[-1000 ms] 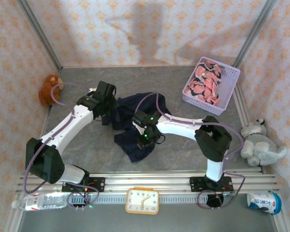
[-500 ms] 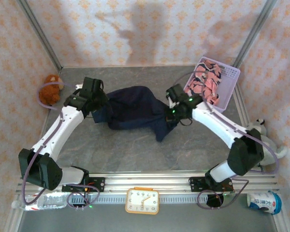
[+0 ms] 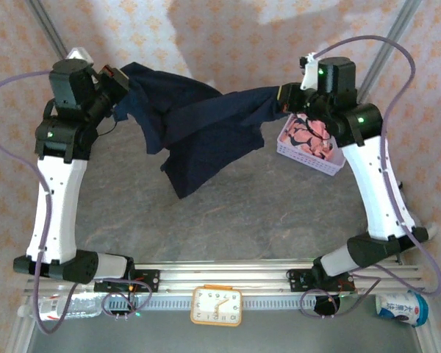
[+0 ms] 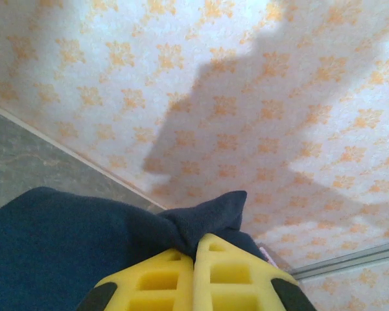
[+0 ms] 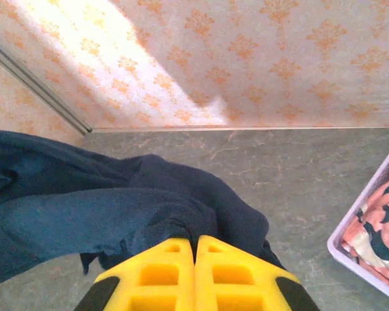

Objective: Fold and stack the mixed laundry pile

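Observation:
A large dark navy garment (image 3: 198, 129) hangs stretched in the air between my two raised grippers, its lower part drooping toward the grey table. My left gripper (image 3: 116, 76) is shut on its left end; in the left wrist view the yellow fingers (image 4: 162, 275) pinch a bunched navy corner (image 4: 207, 214). My right gripper (image 3: 285, 99) is shut on the right end, and the cloth (image 5: 117, 207) spills leftward from its fingers (image 5: 220, 265). The pink printed garment (image 3: 312, 136) lies in the lavender basket (image 3: 305, 158), also seen at the right edge as pink garment (image 5: 382, 227).
The lavender basket stands at the back right, just below my right gripper. A clock (image 3: 216, 305) sits at the near rail, a plastic bottle (image 3: 55, 307) at the near left and a can (image 3: 401, 305) at the near right. Patterned walls close in three sides.
Both arms have risen and spread apart, lifting the navy garment off the table and stretching it out between them. The right jaws closed fully on the cloth.

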`<state>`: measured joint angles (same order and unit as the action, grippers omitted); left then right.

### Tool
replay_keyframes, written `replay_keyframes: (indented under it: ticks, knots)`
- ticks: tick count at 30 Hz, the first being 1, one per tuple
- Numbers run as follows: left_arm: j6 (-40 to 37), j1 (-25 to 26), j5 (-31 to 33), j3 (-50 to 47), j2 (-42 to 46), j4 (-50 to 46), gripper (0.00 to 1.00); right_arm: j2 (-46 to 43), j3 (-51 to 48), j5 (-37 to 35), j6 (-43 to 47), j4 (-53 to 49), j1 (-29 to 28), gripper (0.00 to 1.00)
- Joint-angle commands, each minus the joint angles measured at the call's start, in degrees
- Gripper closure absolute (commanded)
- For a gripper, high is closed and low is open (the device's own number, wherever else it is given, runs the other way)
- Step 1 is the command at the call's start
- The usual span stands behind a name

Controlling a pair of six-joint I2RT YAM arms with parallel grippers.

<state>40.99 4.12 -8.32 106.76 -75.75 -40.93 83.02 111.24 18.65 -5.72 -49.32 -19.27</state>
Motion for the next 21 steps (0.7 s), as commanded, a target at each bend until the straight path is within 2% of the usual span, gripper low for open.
replay_keyframes:
  ticks: [1,7,10,15,18,21]
  knots:
    - [-0.91,-0.93,1.05,-10.71,2.85,-0.29,1.00,-1.51,-8.81,2.13,0.31,-0.74,0.13,1.00]
    - [9.24,-1.13,-5.45,-35.98,9.01,7.71,1.00,-4.32,-25.35,9.73,-3.47,1.79,0.12,1.00]
    - [11.22,-1.09,-5.76,-39.46,7.89,10.06,1.00,-1.71,-25.41,9.43,-4.30,4.24,0.12,1.00]
    - [9.70,-1.22,-6.26,-29.61,-1.71,11.20,1.00,10.41,-13.39,6.96,-3.46,6.88,0.60,1.00]
    - [7.60,-2.17,-7.66,-15.15,-10.89,8.09,1.00,20.40,1.96,6.54,-4.03,4.96,2.06,1.00]
    - [6.32,-3.77,-10.37,1.88,-19.84,4.09,1.00,30.19,23.95,8.28,-5.28,-0.06,3.83,1.00]
